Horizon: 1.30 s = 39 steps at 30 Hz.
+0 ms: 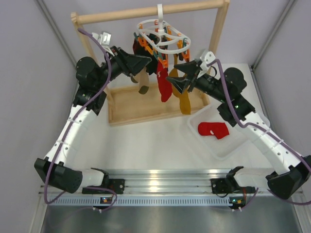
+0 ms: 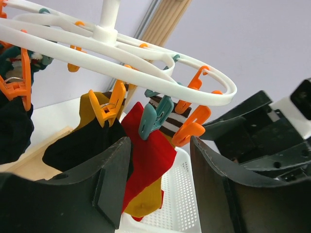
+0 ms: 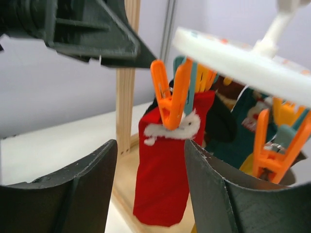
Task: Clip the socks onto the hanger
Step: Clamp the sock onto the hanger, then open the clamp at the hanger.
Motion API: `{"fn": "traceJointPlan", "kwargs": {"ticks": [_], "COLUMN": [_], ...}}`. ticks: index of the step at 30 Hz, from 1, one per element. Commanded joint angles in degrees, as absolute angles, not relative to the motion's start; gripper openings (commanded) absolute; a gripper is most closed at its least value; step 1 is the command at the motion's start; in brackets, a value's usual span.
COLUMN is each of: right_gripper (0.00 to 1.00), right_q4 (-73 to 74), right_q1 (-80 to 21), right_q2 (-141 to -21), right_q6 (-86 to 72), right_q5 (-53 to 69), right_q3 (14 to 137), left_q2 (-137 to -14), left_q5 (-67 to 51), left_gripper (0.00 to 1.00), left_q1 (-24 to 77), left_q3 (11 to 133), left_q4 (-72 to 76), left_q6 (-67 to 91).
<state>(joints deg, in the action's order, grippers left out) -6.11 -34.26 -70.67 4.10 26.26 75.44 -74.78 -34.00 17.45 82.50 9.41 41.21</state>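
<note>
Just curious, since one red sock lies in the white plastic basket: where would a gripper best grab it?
Probably pinch the red sock at one end, coming straight down: it lies flat in the open-topped white plastic basket.

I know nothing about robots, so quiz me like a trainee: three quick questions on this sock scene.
1. True or false: a red sock lies in the white basket.
2. What does the hanger hang from? A) the wooden bar B) a robot arm C) the ceiling
3. In a word, what do the left gripper and the right gripper hold?
Key: 1 true; 2 A; 3 nothing, both are open.
</note>
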Motion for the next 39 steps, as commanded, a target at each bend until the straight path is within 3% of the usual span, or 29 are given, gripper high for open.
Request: {"fn": "traceJointPlan", "kwargs": {"ticks": [1,14,29,39], "right_gripper": [0.57,0.61,0.5,0.5], "right_q4": [-17.0,-21.3,-23.9,-23.3], "right_q1": [-36.4,-36.7,-37.6,-37.6], "right_q2": [-67.8,-76.7,-77.4,-78.4], "right_q6": [4.4,1.8,0.6,0.5], "right_q5": [20.3,19.8,24.4,25.6], "right_q3": [74.5,79.3,81.8,82.4], "left_q2": [-75.4,-76.8,-77.3,-78.3], "left_q5": [-34.3,-34.8,-34.6,-34.7], "left_gripper": [0.57,0.57,0.56,0.56], "left_q1": [18.0,18.8,19.8,20.7], "left_q3": [85.2,87.8,87.5,88.2], "left_q4": [13.8,14.9,14.5,12.5], "left_q6": [40.8,40.7,41.0,40.3]}}
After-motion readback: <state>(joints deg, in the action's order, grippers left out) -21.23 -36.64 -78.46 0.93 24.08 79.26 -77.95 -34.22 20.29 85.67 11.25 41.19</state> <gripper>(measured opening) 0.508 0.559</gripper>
